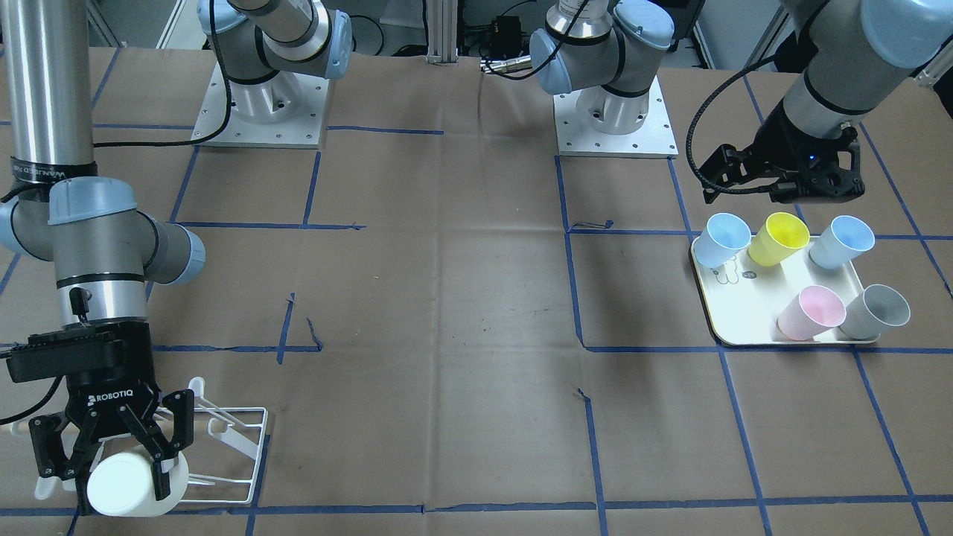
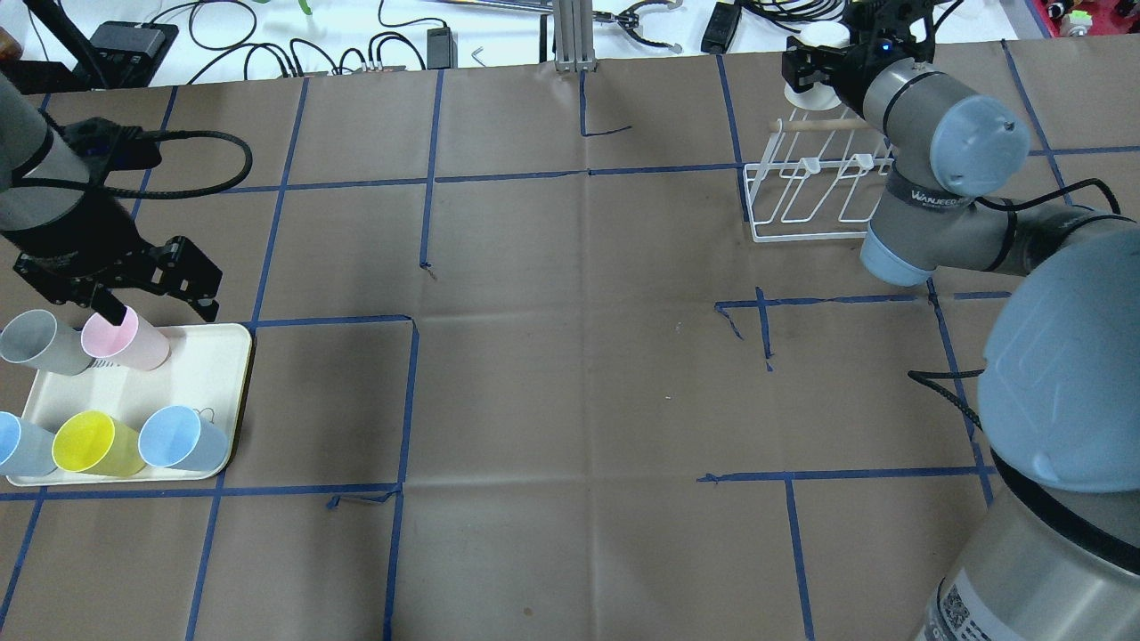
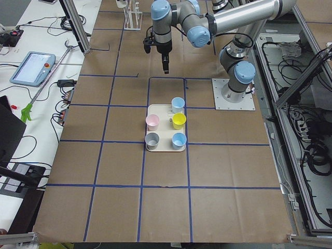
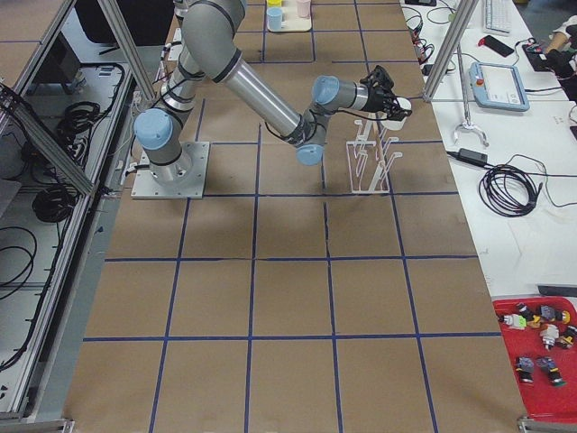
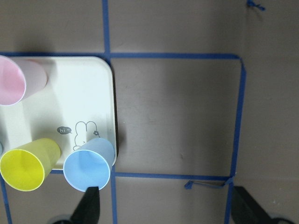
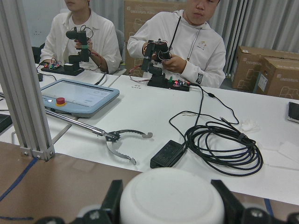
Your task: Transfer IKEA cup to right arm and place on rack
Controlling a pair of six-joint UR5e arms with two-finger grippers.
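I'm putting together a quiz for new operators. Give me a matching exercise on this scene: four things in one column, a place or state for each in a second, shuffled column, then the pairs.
Things:
1. white cup
2. pink cup
3. left gripper
4. rack

Places or states:
A. on the tray, beside the grey cup
B. open, holding nothing
C. gripped by the right gripper
D. white wire, with a wooden bar

Pairs: 1-C, 2-A, 3-B, 4-D
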